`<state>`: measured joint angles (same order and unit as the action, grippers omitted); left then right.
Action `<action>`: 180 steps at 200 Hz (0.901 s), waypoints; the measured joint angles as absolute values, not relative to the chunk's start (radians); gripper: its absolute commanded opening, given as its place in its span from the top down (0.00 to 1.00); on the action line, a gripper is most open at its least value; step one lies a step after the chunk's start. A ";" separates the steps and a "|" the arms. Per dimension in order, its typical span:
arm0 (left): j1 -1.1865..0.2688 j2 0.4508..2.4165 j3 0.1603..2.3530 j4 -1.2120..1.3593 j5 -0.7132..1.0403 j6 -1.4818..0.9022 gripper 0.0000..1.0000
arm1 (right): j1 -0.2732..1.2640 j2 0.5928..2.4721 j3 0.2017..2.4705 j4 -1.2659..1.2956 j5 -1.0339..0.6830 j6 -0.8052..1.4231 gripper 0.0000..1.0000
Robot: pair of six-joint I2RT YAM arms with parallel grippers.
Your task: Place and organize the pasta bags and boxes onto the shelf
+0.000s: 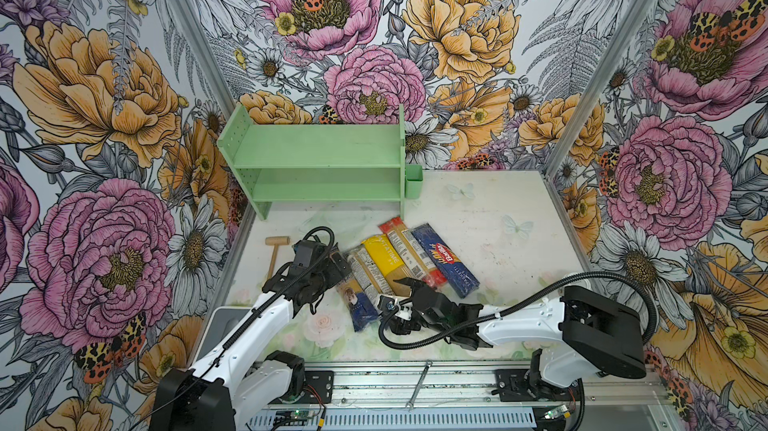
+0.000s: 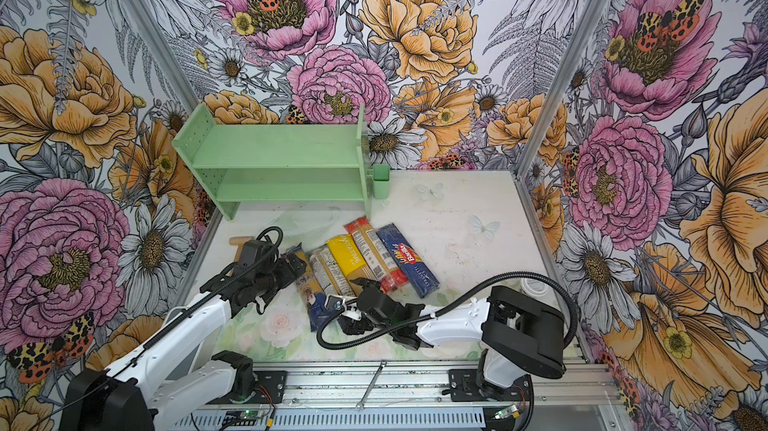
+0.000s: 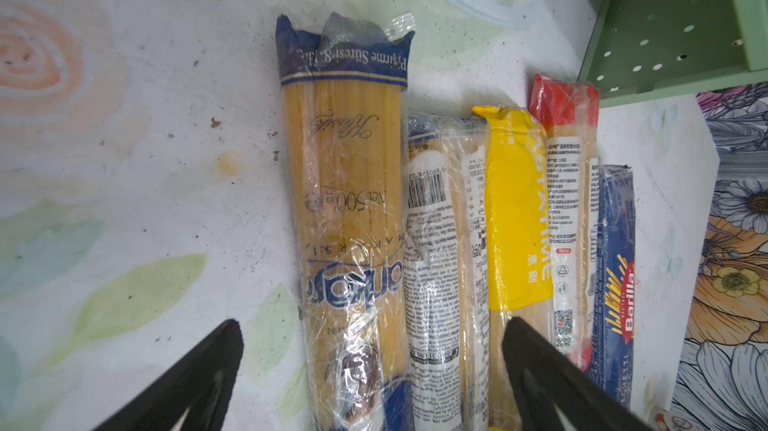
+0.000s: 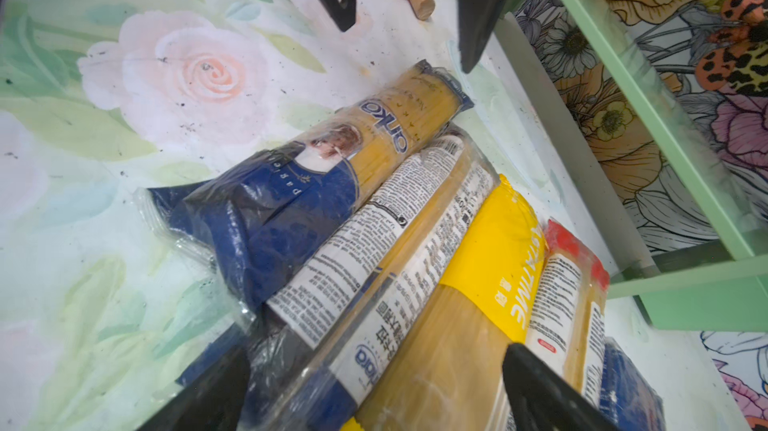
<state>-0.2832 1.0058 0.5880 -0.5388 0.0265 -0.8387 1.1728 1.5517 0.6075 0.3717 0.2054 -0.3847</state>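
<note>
Five pasta packs lie side by side on the table in front of the mint-green shelf (image 1: 316, 150), both of whose tiers are bare. From left to right they are a blue-ended clear bag (image 1: 357, 304), a second clear bag (image 3: 440, 242), a yellow bag (image 1: 384, 260), a red-ended bag (image 1: 409, 250) and a blue Barilla box (image 1: 449, 260). My left gripper (image 3: 372, 325) hangs open over the far part of the two clear bags, holding nothing. At the packs' near ends my right gripper (image 4: 374, 352) stands open astride the second clear bag and the yellow bag (image 4: 490, 250).
A small wooden mallet (image 1: 276, 252) lies left of the packs, behind the left arm. A green cup (image 1: 413, 181) hangs on the shelf's right side. A wrench (image 1: 417, 385) rests on the front rail. Floral walls close in on three sides.
</note>
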 measured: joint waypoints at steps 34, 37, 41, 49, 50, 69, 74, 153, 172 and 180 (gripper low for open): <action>-0.260 0.999 0.582 -0.544 0.041 -0.838 0.01 | 1.200 1.620 0.637 0.420 0.216 -0.448 0.03; -0.258 0.999 0.582 -0.545 0.043 -0.838 0.02 | 1.200 1.624 0.641 0.423 0.217 -0.455 0.03; -0.257 0.999 0.582 -0.545 0.044 -0.838 0.01 | 1.200 1.629 0.647 0.429 0.217 -0.461 0.03; -0.253 1.000 0.582 -0.546 0.046 -0.838 0.01 | 1.201 1.638 0.658 0.440 0.216 -0.471 0.03; -0.252 1.000 0.582 -0.546 0.046 -0.838 0.01 | 1.201 1.639 0.659 0.441 0.216 -0.472 0.03; -0.250 1.007 0.582 -0.548 0.053 -0.835 0.01 | 1.205 1.653 0.679 0.463 0.213 -0.489 0.03; -0.247 1.008 0.582 -0.550 0.055 -0.835 0.01 | 1.205 1.656 0.684 0.464 0.213 -0.492 0.03; -0.213 1.009 0.579 -0.551 0.076 -0.830 0.01 | 1.212 1.666 0.700 0.447 0.163 -0.515 0.03; -0.207 1.009 0.579 -0.551 0.081 -0.827 0.01 | 1.219 1.666 0.700 0.445 0.154 -0.516 0.03; -0.205 1.009 0.579 -0.551 0.081 -0.827 0.01 | 1.220 1.668 0.702 0.445 0.152 -0.517 0.03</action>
